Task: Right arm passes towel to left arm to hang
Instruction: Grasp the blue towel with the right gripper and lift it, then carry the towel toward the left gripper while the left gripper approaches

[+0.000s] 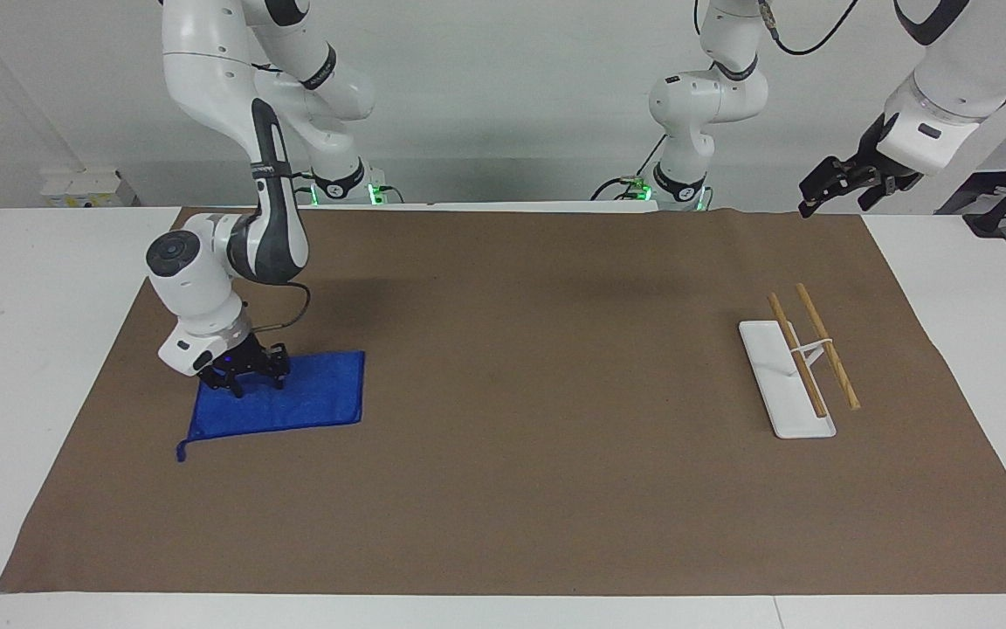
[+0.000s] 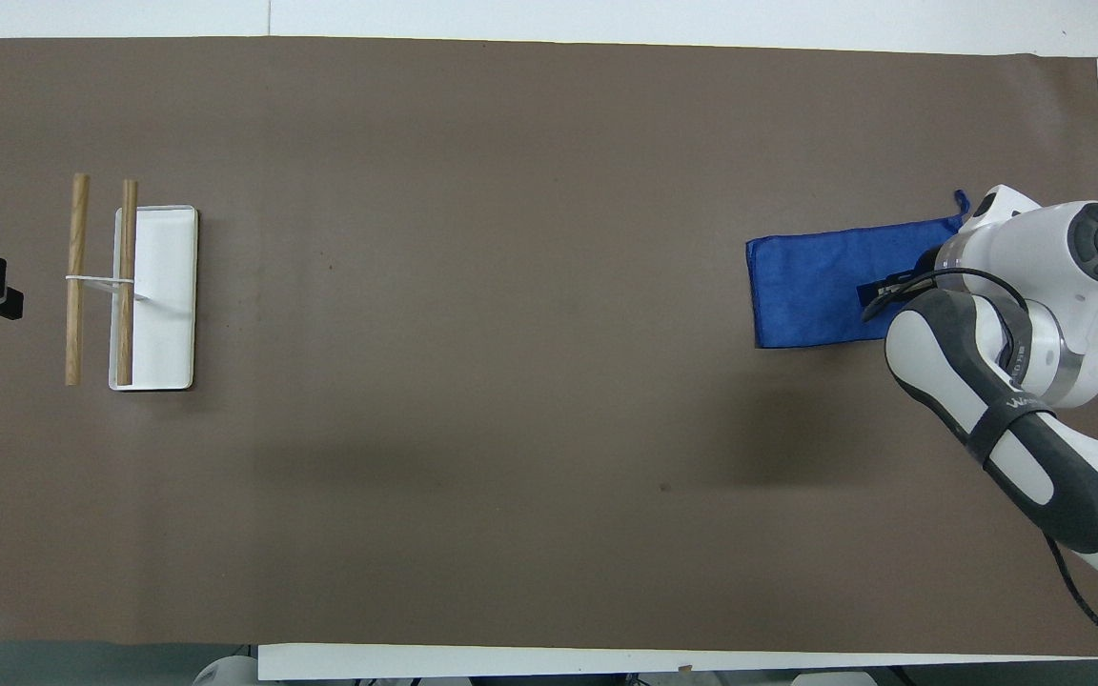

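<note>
Small royal-blue terry towel (image 1: 285, 402) lying flat on the brown paper sheet (image 1: 520, 489) at the right arm's end of the table. Right black two-finger gripper (image 1: 254, 377) with a blue light down on the towel's middle, fingers spread and touching the cloth. Left black gripper (image 1: 828, 189) waiting raised over the sheet's corner; fingers open. White rack with two wooden bars (image 1: 800, 362) standing toward the left arm's end.
</note>
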### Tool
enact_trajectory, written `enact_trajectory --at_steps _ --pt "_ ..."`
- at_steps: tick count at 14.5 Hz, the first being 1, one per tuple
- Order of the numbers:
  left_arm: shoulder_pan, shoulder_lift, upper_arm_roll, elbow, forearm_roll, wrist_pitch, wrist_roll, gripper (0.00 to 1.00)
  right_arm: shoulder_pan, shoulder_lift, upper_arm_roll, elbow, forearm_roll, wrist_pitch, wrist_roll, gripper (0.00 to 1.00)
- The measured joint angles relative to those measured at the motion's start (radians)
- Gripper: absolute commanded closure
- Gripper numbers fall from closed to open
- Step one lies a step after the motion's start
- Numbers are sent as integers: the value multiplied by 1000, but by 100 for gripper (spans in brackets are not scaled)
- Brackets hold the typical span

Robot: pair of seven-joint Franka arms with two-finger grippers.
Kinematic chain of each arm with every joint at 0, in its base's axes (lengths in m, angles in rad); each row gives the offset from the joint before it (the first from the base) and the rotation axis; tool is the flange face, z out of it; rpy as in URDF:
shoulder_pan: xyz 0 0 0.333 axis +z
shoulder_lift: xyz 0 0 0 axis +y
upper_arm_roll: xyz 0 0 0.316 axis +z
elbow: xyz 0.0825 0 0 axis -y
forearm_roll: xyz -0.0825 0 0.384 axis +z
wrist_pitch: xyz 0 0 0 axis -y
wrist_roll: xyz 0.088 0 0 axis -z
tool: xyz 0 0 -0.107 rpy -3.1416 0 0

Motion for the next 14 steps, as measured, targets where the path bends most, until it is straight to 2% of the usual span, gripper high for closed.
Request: enact_trajectory --at_steps 1,7,10,12,14 --pt "0 0 0 0 0 0 0 0 0 -3 0 0 0 0 0 100" --pt "0 0 0 0 0 0 0 0 0 -9 9 9 0 -30 5 100" --pt "0 0 0 0 0 0 0 0 -1 -19 46 70 0 -178 98 100" --pt "0 0 0 0 0 0 0 0 0 -43 112 134 0 -325 232 100" --pt "0 0 0 0 0 0 0 0 1 -68 205 195 7 -471 445 100"
